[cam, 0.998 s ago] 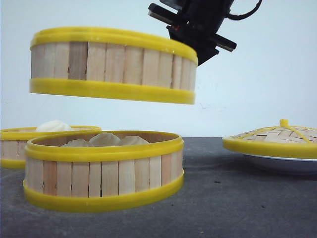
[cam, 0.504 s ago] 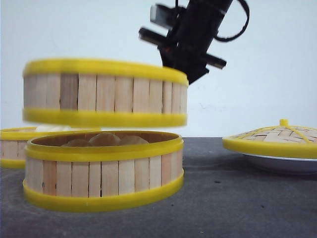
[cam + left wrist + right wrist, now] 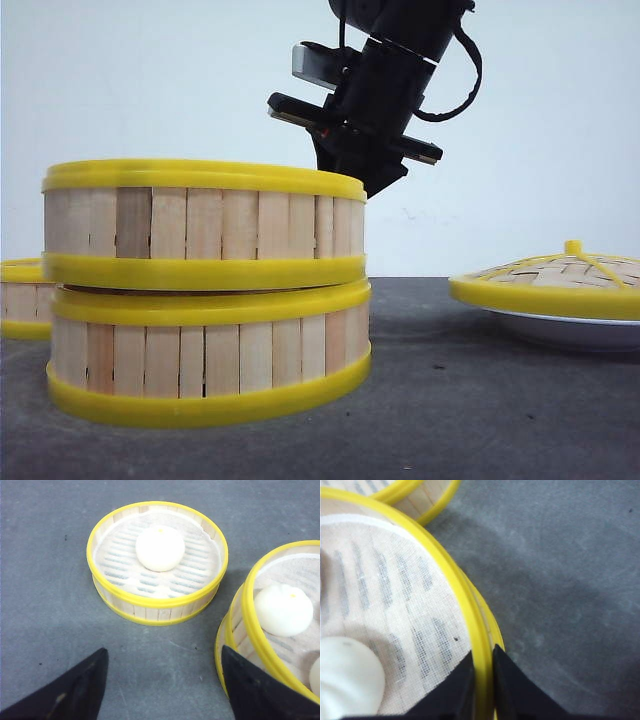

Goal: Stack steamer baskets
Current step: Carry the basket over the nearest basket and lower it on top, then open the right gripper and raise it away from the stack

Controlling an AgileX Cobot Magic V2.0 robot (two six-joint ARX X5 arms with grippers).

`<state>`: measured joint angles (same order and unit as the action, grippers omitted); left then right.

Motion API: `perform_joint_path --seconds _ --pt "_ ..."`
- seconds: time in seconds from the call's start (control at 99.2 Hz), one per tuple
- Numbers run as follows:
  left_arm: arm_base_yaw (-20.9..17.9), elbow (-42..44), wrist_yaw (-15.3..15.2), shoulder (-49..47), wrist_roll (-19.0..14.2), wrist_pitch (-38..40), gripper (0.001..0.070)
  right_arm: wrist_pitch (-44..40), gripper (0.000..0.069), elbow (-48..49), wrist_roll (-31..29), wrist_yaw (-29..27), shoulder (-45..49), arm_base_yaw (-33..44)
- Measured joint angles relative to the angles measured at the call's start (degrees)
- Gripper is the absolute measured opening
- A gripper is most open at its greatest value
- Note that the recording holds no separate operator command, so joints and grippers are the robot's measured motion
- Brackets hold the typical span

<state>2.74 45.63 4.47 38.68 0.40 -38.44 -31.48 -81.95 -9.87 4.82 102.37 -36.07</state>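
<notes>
The upper steamer basket sits down onto the lower steamer basket, shifted slightly left, with a thin dark gap showing under its left side. My right gripper reaches down behind its right rim. In the right wrist view this gripper is shut on the upper basket's yellow rim, one finger inside over the white cloth, one outside. A third steamer basket with one white bun stands apart on the table. My left gripper hangs open over bare table between that basket and the stack.
A domed woven lid with a yellow rim and knob rests on a white plate at the right. The third basket peeks out at the far left behind the stack. The tabletop is dark grey.
My right gripper has lowered the held basket from well above the lower one down onto it, covering the buns inside. The arm moved down and slightly left.
</notes>
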Motion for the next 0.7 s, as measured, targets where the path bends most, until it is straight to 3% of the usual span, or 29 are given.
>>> perform_joint_path --seconds 0.696 --pt "0.0 0.0 0.0 0.0 0.0 0.0 0.0435 -2.3 0.0024 0.0 0.0 -3.3 0.2 -0.3"
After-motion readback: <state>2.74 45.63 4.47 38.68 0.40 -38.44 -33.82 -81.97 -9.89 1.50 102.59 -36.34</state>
